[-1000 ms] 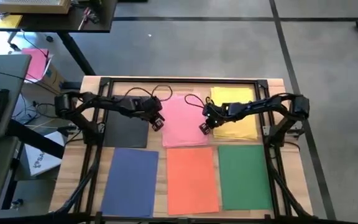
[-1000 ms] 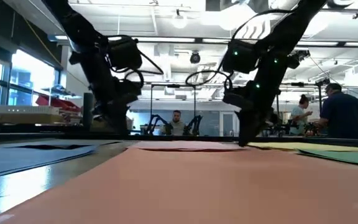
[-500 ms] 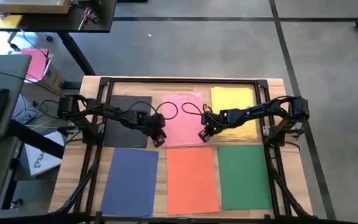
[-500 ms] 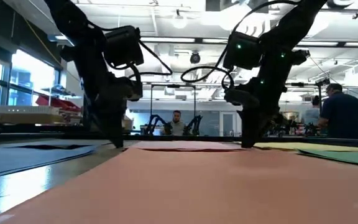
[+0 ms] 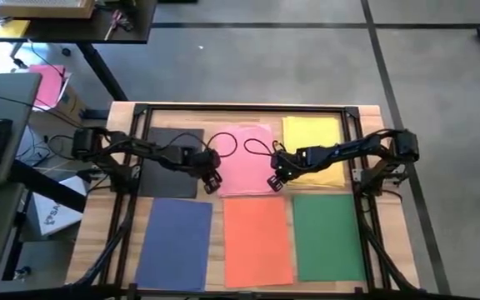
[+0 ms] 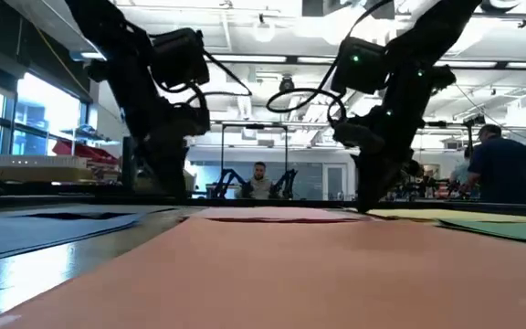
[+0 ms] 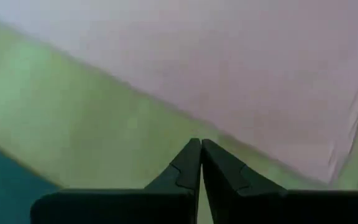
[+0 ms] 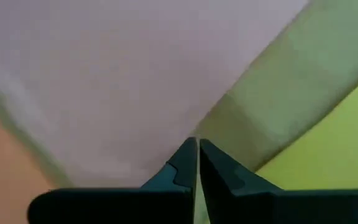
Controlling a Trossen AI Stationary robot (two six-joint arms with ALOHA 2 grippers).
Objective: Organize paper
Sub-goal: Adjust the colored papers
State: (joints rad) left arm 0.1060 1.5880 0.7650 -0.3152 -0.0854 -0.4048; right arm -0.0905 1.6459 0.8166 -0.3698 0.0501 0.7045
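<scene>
Change: left gripper pulled slightly back toward the dark sheet against half a second ago; right gripper unchanged.
Meaning: likely squaring the pink sheet between the two tips; grid of six otherwise laid out.
Left gripper: fingers pressed together, empty, low over bare table just beside the pink sheet's left edge.
Right gripper: fingers together, empty, at the pink sheet's right edge, beside the yellow sheet.
Arms: both stretched inward, wrists dipped to the table.
Paper: dark, pink, yellow in back row; blue, orange, green in front.
</scene>
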